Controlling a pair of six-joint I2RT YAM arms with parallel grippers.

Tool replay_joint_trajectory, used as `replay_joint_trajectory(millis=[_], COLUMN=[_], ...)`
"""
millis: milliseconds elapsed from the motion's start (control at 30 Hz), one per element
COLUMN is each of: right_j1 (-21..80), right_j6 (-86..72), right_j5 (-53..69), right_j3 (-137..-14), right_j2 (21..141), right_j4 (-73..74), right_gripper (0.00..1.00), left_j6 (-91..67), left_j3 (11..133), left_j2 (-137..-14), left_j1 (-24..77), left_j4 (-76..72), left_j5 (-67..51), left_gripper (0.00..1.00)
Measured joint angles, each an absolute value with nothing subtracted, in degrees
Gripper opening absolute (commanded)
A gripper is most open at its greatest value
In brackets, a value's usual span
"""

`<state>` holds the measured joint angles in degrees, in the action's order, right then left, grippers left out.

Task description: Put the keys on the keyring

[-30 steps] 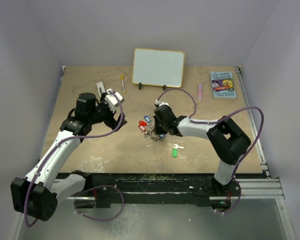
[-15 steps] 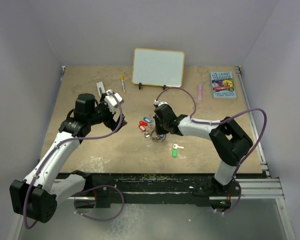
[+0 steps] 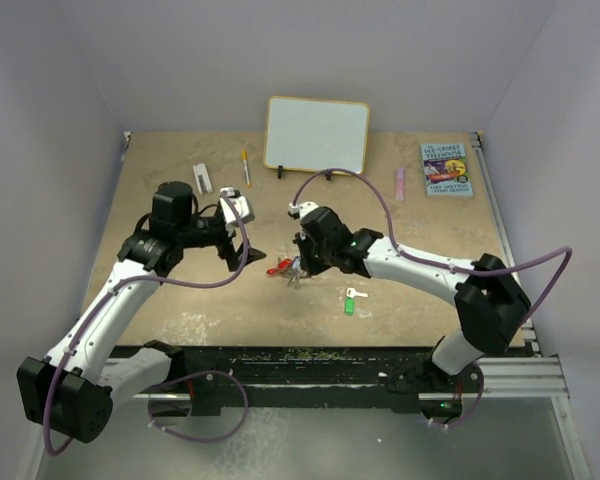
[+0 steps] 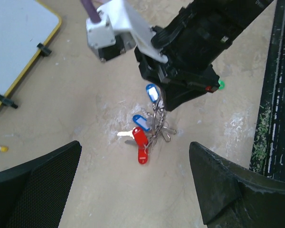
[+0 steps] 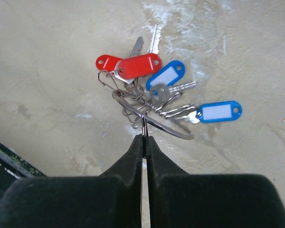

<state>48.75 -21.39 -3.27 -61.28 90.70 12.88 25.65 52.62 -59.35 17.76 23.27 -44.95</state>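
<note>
Right wrist view: right gripper (image 5: 143, 138) fingers pressed together, pinching thin silver wire keyring (image 5: 154, 124). Loose green-tagged silver key (image 3: 349, 302) lies beside it toward the near edge, nearer the right arm. Left gripper (image 3: 232, 236) spread wide.

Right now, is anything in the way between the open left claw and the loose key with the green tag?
Yes. Seen from above, the keyring hangs pinched in the shut right gripper, roughly on the straight line from the left gripper to the green-tagged key. Reaching straight across would likely bump it.
</note>
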Motion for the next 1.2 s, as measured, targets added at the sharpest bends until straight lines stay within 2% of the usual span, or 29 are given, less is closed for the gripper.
replay_joint_trajectory(millis=[333,967,1200], right_j1=[55.59,55.83,55.83], right_j6=[-20.8,-18.35,-17.23], right_j5=[-3.31,-1.98,-2.0], right_j3=[-62.81,-71.66,-74.67], right_j2=[90.24,90.37,90.61], right_j4=[16.45,23.94,26.24], right_gripper=[0.0,0.0,0.0], left_j6=[26.59,31.16,32.21], left_j3=[52.38,49.8,50.3], left_j2=[-60.75,-62.59,-63.96], left_j1=[19.64,20.73,21.15], left_j4=[21.28,20.08,20.34], left_j5=[-49.15,-49.23,-49.58], left_gripper=[0.98,0.97,0.92])
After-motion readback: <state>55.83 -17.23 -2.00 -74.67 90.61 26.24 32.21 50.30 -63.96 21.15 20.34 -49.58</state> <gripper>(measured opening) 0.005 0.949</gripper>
